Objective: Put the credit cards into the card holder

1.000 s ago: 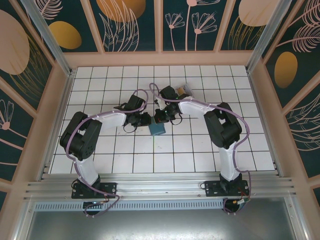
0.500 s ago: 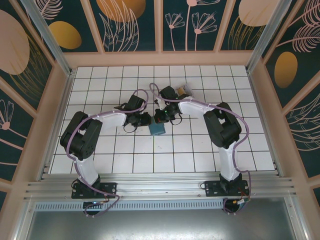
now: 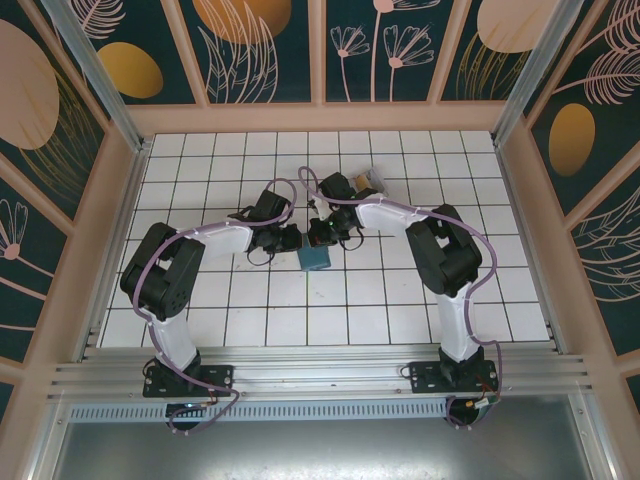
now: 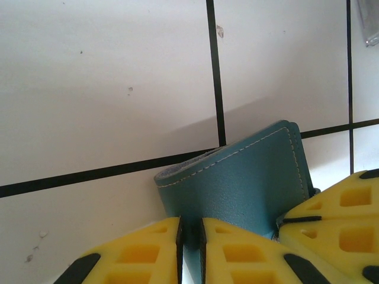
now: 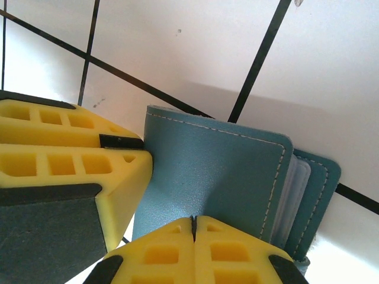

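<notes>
Pinching card holder (image 4: 249, 189), left pincer (image 4: 190, 231), right pincer (image 5: 193, 228) closed alongside

You have no word, number, brand or sign to read here. The card holder (image 5: 207, 171) turns a plain teal cover with pale stitching toward both wrist cameras. The credit cards (image 3: 374, 179) may carry print, but from the top camera they are too small for you to make out any.
</notes>
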You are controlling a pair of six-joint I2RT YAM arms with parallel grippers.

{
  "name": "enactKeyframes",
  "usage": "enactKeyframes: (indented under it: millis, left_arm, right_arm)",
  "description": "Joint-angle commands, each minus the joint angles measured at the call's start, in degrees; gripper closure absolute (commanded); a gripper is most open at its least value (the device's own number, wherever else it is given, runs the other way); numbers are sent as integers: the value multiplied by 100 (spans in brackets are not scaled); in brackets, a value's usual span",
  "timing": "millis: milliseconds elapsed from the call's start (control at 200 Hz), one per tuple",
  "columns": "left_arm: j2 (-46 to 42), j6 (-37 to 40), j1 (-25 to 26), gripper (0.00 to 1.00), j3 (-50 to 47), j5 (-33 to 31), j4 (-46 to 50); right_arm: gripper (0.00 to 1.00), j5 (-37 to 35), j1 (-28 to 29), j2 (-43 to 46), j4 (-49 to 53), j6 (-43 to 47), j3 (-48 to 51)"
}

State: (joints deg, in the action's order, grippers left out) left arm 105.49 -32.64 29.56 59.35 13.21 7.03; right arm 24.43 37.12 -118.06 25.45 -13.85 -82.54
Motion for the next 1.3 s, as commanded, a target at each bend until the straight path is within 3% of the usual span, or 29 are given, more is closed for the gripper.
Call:
enactKeyframes:
  millis: [0, 490, 706, 911, 1296]
  left_arm:
    - [119, -41, 56, 83, -73, 190, -131]
    - [125, -47, 58, 84, -99, 192, -162]
    - [120, -48, 56, 84, -143, 154, -179]
    - [143, -96, 57, 84, -183, 236, -281]
    - [66, -181, 58, 85, -332, 252, -485]
  right_arm:
    - [100, -77, 146, -266, 56, 31, 61]
    - [100, -380, 215, -139, -268, -116, 966]
    - [100, -492, 289, 66, -882, -406, 1851]
    - [100, -1170, 579, 9, -1523, -651, 2549]
    - [100, -2451, 1077, -133, -1722, -734, 3080]
